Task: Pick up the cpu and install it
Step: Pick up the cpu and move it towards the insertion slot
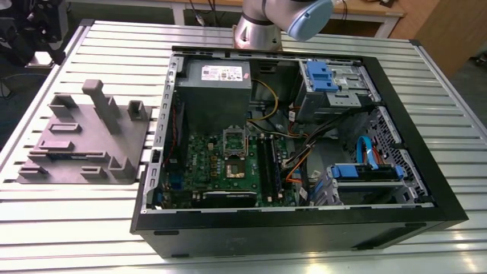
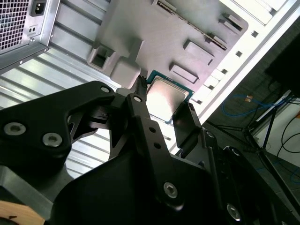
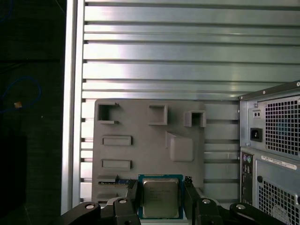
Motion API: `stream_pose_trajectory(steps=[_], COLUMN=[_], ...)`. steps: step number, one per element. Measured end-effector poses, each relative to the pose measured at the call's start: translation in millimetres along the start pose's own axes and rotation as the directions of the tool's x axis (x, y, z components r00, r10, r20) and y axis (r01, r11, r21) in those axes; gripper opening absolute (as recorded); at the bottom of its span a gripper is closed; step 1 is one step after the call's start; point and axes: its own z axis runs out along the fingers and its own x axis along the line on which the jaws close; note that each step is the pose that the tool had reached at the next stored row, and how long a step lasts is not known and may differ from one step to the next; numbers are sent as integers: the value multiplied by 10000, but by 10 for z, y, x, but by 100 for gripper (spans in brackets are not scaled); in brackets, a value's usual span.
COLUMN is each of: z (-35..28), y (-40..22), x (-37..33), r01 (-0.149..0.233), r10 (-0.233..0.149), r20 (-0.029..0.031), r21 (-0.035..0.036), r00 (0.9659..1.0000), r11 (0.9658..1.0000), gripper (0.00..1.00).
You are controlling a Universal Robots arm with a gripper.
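- Cpu (image 3: 161, 199): one, clamped by its side edges between the gripper's (image 3: 161, 183) two black fingers (image 3: 132, 191), seen against the near edge of the grey fixture tray (image 3: 140, 122) in both wrist views.
- One open computer case (image 1: 304, 228) stands just beside the tray.
- Fingers cover the cpu's side edges, and the first wrist view cuts off its near edge.
- One arm (image 1: 263, 25), beyond the case from the tray, is cut off by the exterior view's top.

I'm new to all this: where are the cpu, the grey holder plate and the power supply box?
cpu (image 3: 161, 199): first wrist view, middle of its metal top.
grey holder plate (image 3: 145, 154): first wrist view, bare flat area.
power supply box (image 1: 215, 97): exterior view, its grey face.
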Motion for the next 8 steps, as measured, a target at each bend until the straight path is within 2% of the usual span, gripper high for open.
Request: stream_pose_trajectory(steps=[8], z=[0], y=[0], x=[-13], r01=[0], r10=[0], r20=[0], r21=[0], r00=[10000], r11=[10000], gripper=[47])
